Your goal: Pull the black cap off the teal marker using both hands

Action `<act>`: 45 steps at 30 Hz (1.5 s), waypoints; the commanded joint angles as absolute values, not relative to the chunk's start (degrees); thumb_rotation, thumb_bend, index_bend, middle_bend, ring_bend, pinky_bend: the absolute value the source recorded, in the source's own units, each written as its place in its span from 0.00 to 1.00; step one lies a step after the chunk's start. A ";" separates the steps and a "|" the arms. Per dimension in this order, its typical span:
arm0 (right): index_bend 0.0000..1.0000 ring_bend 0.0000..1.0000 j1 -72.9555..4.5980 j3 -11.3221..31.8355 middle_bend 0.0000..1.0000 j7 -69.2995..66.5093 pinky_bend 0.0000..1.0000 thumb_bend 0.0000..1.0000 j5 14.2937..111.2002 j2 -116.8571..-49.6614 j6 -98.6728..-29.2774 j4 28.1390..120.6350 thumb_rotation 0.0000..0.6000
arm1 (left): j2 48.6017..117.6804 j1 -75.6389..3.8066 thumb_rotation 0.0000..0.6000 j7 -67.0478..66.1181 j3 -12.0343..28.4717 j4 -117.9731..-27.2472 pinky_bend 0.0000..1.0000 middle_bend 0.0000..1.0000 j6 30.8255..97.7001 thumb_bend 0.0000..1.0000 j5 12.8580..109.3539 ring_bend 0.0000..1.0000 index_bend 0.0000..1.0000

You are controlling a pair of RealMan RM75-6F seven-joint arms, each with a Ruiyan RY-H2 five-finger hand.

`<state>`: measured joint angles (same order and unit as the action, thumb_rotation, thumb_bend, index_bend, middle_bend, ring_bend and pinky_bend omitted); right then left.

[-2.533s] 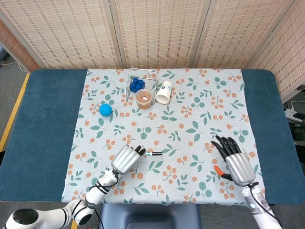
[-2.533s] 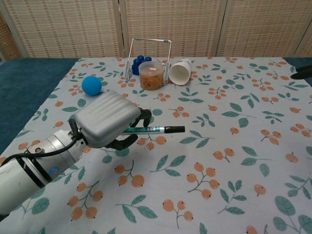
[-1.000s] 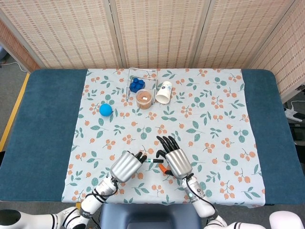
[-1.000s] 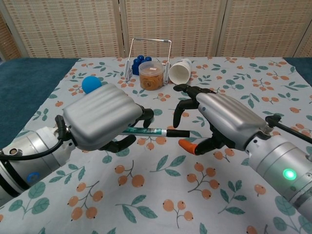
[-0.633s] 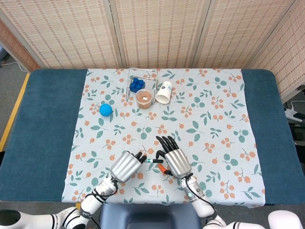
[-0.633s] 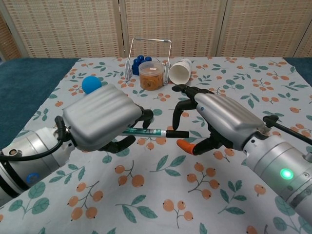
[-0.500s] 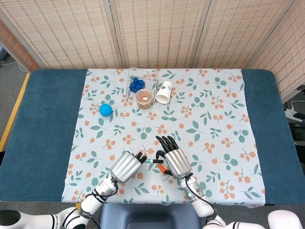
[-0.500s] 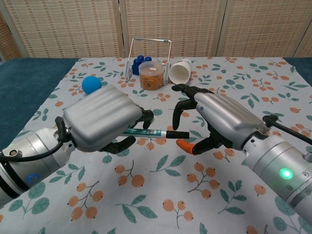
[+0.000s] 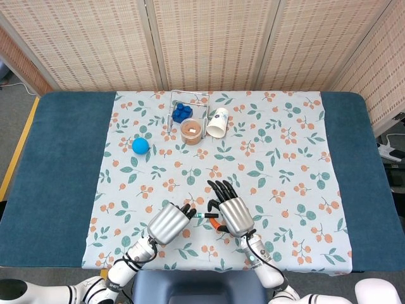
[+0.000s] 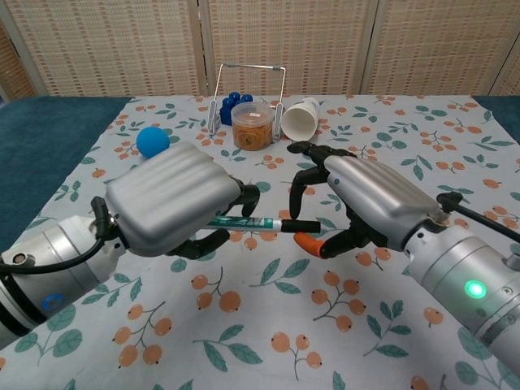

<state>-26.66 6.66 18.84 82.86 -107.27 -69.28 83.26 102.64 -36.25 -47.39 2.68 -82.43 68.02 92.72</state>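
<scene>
Left robot hand (image 10: 175, 207) gripping one teal marker (image 10: 244, 222), one black cap (image 10: 301, 225), right robot hand (image 10: 361, 199) beside

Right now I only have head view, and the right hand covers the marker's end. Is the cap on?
Observer: Yes. In chest view the black cap sits on the teal marker, pointing at the right hand.
Operator: Is the right hand gripping it?
Observer: Not that I can see. Its fingertips arch above the cap with a gap, and the orange thumb tip is just below it.
Operator: Left hand's hold?
Observer: The left hand wraps the barrel, with the marker roughly level.
</scene>
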 commanded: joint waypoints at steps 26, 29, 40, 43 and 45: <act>0.59 0.00 -26.86 6.63 0.05 18.42 0.00 0.28 82.54 -107.56 -69.94 83.62 1.00 | 102.49 -35.99 1.00 -47.97 2.83 -82.72 1.00 0.99 67.41 0.54 92.36 0.89 0.90; 0.62 0.00 -26.83 6.85 0.06 18.38 0.00 0.34 82.16 -107.63 -69.97 83.79 1.00 | 102.54 -36.01 1.00 -48.05 2.93 -82.72 1.00 0.99 67.44 0.54 92.37 0.89 0.90; 0.75 0.00 -26.60 7.59 0.11 18.33 0.00 0.45 81.41 -107.74 -70.80 83.98 1.00 | 102.70 -35.83 1.00 -47.23 3.35 -82.05 1.00 0.99 68.10 0.54 92.39 0.89 0.90; 0.75 0.00 -26.48 7.92 0.11 18.15 0.00 0.45 81.19 -107.46 -71.14 84.03 1.00 | 102.79 -35.89 1.00 -46.38 3.49 -81.36 1.00 0.99 68.62 0.54 92.84 0.89 0.90; 0.75 0.00 -26.43 8.14 0.11 18.07 0.00 0.45 81.08 -107.24 -71.31 84.00 1.00 | 102.79 -35.88 1.00 -45.98 3.53 -80.96 1.00 0.99 68.62 0.54 92.79 0.89 0.90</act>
